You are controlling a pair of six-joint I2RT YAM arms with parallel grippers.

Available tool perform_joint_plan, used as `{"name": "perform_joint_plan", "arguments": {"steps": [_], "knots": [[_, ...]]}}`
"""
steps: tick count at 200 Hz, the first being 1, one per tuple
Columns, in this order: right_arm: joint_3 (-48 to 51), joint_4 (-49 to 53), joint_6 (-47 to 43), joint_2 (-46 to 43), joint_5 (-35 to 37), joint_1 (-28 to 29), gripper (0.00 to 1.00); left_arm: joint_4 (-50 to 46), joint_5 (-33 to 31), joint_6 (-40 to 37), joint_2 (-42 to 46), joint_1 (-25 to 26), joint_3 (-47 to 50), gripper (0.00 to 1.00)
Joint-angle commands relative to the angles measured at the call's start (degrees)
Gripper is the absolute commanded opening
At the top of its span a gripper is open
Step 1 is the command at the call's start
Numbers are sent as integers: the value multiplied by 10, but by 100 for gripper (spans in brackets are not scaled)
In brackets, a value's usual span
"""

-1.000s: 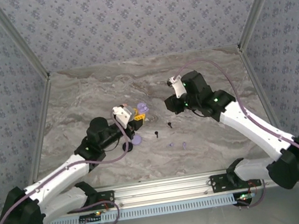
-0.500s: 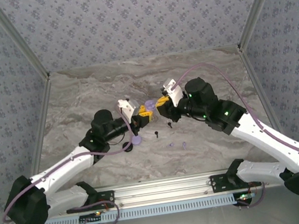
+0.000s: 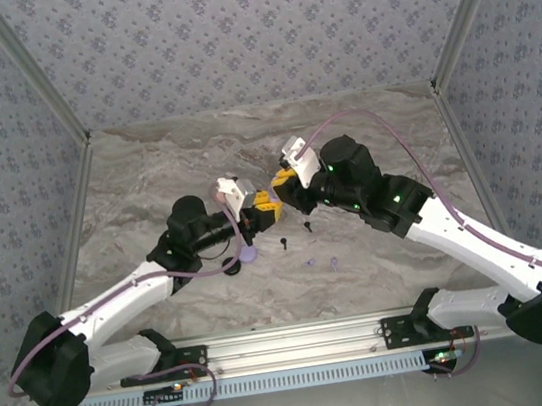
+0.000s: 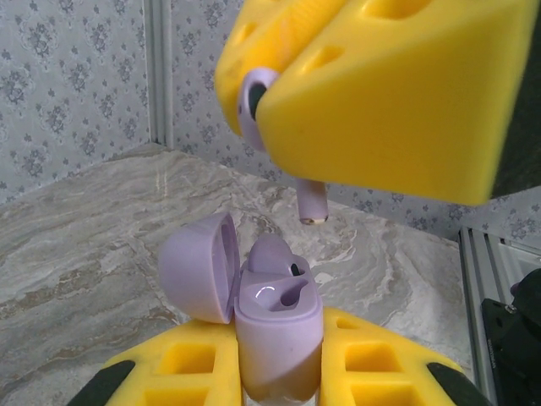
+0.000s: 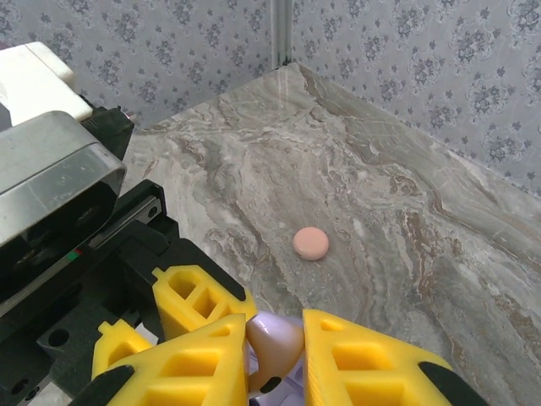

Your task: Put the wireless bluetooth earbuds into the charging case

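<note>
charging case [image 4: 277, 315] in left gripper [image 4: 279, 381], lid [image 4: 199, 266] swung left | earbud [image 4: 311, 201] in right gripper [image 5: 275, 347] just above case, apart | loose earbuds [image 3: 285, 242] on table [image 3: 145, 170], near side of grippers | disc [image 5: 311, 244] beyond right gripper

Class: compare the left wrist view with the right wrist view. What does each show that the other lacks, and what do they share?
Left wrist: the lavender charging case, lid swung open, clamped upright in the left gripper. Right wrist: a pink disc lying on the marble table. Both: the lavender earbud pinched in the right gripper.
</note>
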State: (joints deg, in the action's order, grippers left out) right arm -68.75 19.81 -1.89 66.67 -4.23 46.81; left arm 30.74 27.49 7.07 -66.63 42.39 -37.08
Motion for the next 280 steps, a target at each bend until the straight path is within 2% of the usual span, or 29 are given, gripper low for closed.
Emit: {"name": "perform_joint_plan", "arguments": {"steps": [1, 280], "knots": [[-19, -3, -10, 6, 14, 3, 22, 38, 15, 10, 0, 1, -20, 0], [34, -8, -3, 12, 20, 1, 23, 69, 27, 30, -2, -2, -16, 0]]}}
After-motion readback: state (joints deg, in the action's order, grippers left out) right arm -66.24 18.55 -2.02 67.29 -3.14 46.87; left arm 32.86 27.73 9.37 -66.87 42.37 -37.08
